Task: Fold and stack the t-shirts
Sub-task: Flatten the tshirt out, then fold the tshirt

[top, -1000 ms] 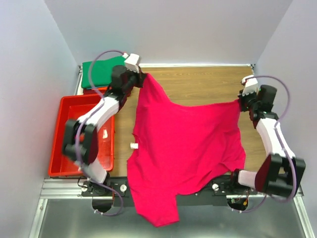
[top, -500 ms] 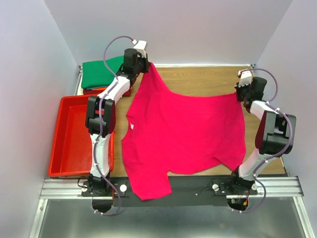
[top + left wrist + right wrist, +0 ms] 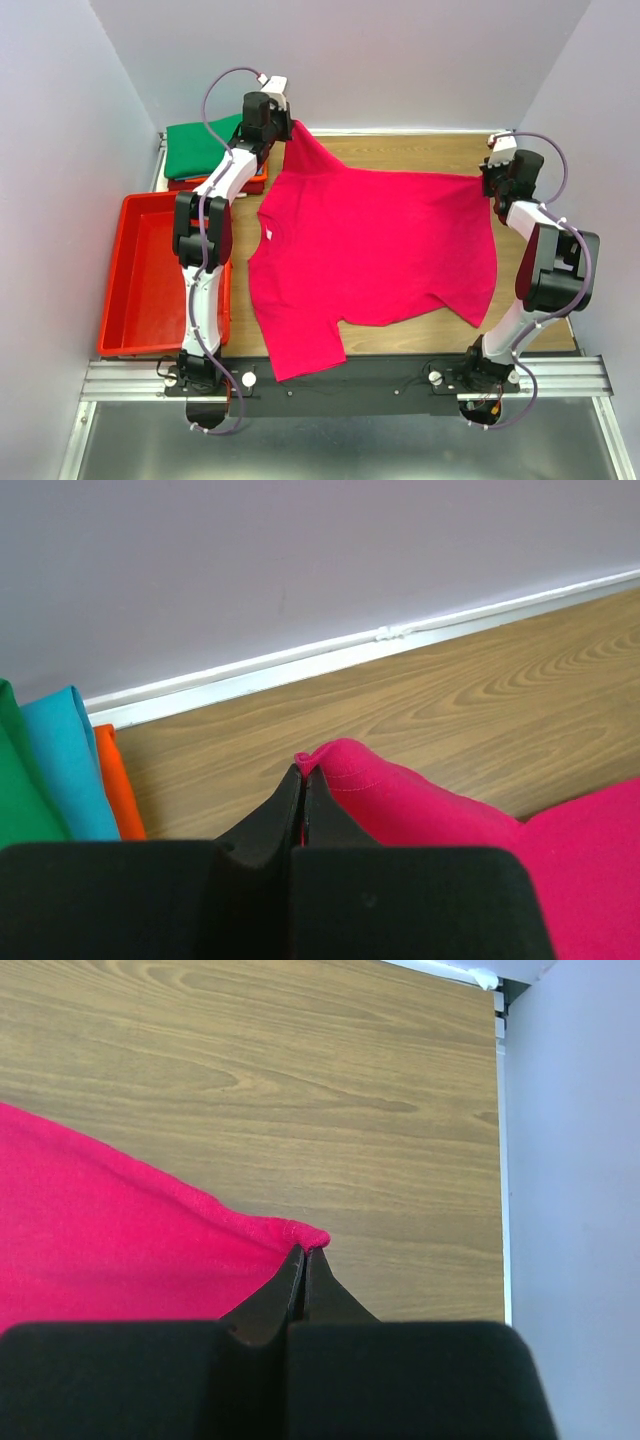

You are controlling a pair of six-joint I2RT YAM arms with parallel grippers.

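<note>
The magenta t-shirt (image 3: 370,250) is spread wide across the wooden bench (image 3: 420,155), collar toward the left, and one sleeve reaches the near edge by the arm bases. Its far edge runs taut between the two claws. The left claw (image 3: 303,775) is pinched tight on the far-left corner of the fabric, and the right claw (image 3: 305,1252) is clamped just as tightly on the far-right corner. Beside the left claw, in the back left corner, sits a stack of folded shirts, green (image 3: 200,150) over teal-blue (image 3: 65,760) and orange (image 3: 118,780). A red tray (image 3: 112,280) lies along the left side.
</note>
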